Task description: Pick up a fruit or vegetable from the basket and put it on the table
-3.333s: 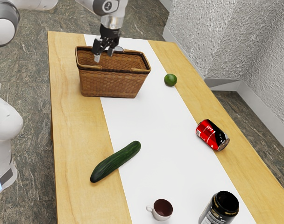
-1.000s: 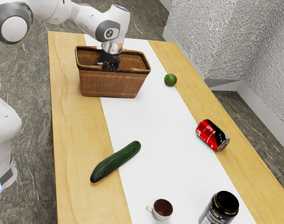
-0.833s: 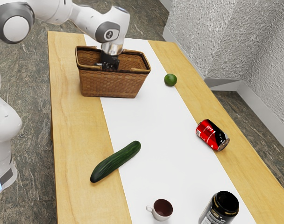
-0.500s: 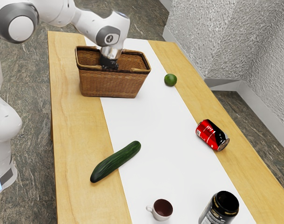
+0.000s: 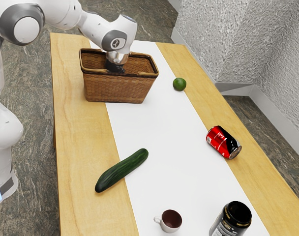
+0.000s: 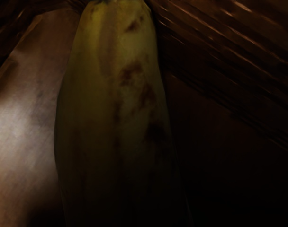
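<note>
Brown-blotched banana [image 6: 113, 90] seen inside the woven basket [image 5: 115, 89], beneath the gripper [image 5: 115, 67]. Whether its fingers are spread or closed cannot be told; contact likewise. Basket placed at the table's [image 5: 73, 132] far end; lime [image 5: 179, 84] noted to the exterior view's right, cucumber [image 5: 121, 170] nearer.

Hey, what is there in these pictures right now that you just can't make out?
- Basket floor: exterior view, hidden by the front wall.
- Jar bottom: exterior view, cut off by the lower edge.
- Spotted yellow fruit, near end: wrist view, lost in shadow and the lower edge.
- Pale brown thing beside it: wrist view, cut off by the left edge, kind unclear.
</note>
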Controlling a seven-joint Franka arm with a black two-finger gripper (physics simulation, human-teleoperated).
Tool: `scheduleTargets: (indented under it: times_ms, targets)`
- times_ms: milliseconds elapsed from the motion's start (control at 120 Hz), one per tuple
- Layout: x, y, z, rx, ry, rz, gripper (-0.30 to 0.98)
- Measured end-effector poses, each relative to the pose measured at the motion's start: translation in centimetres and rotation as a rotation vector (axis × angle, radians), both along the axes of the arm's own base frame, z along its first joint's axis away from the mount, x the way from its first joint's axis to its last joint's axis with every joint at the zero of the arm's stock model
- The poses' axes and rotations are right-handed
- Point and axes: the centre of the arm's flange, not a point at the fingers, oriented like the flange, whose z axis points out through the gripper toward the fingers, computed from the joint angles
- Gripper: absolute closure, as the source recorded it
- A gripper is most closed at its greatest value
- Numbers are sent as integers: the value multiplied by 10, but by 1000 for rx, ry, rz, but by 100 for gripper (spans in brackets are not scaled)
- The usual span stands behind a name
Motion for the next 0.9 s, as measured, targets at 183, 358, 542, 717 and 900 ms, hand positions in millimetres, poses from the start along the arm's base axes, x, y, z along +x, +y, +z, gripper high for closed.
scheduleTargets:
  times_ms: [183,358,542,717,900]
  targets:
    - [-2,1,1,-6,7,-15,44]
    - [-5,-5,17,1,-4,-51,53]
    - [2,-23,32,17,-29,-114,47]
    - [-6,-23,62,66,-68,-132,50]
    - [-37,-20,126,166,-123,-118,54]
